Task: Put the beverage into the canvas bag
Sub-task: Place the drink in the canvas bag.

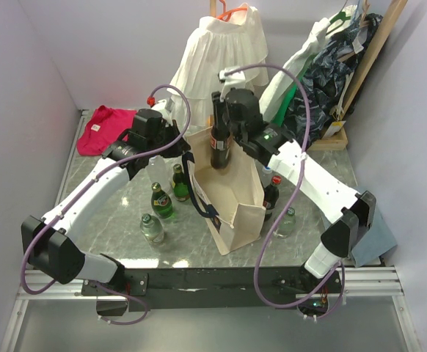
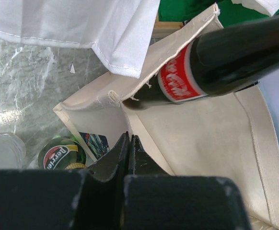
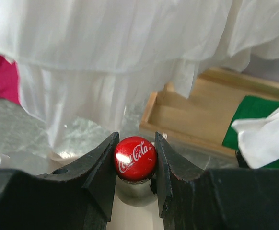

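The cream canvas bag point(image 1: 232, 202) stands open in the middle of the table; its navy handle point(image 1: 202, 209) hangs on the left side. My right gripper point(image 1: 221, 116) is shut on the red cap point(image 3: 135, 157) of a dark Coca-Cola bottle point(image 1: 219, 147) and holds it upright over the bag's mouth, its base just inside the rim. The bottle point(image 2: 216, 60) shows above the bag point(image 2: 206, 139) in the left wrist view. My left gripper point(image 1: 186, 149) is at the bag's left rim, and its fingers point(image 2: 122, 148) are pressed together on the canvas edge.
Two green Perrier bottles point(image 1: 161, 202) point(image 1: 179, 183) and a clear bottle point(image 1: 152, 229) stand left of the bag. A dark bottle point(image 1: 271, 194) and a clear one point(image 1: 287, 220) stand right of it. A white ruffled garment point(image 1: 224, 51) hangs behind. A pink cloth point(image 1: 102, 128) lies far left, and a wooden tray point(image 1: 331, 138) far right.
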Controlling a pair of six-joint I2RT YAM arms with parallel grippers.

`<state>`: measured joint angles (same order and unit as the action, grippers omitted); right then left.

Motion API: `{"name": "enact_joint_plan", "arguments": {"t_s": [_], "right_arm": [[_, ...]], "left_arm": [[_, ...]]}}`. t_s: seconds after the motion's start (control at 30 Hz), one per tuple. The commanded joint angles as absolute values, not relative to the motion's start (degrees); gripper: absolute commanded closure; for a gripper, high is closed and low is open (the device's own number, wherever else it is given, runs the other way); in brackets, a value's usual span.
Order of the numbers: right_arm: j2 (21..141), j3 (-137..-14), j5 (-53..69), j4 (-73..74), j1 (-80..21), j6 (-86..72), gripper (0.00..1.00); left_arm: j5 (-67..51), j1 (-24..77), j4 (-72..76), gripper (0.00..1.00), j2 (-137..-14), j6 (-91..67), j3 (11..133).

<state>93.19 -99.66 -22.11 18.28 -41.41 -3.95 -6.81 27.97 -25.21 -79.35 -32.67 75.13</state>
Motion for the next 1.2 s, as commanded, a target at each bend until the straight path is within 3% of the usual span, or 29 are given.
{"name": "enact_joint_plan", "arguments": {"t_s": [0.0,1.17], "right_arm": [[84.29,-95.74,-26.19,0.09,-41.40,-4.13,1.00],[85.43,-81.39,-27.25,-14.24,-41.40,-6.06,1.00]], "left_arm": [[-7.91,28.57,-28.21,0.99,-78.31,-32.87,75.67],[-7.74,28.65,-30.32,0.99,-79.54,-31.11,76.82]]}}
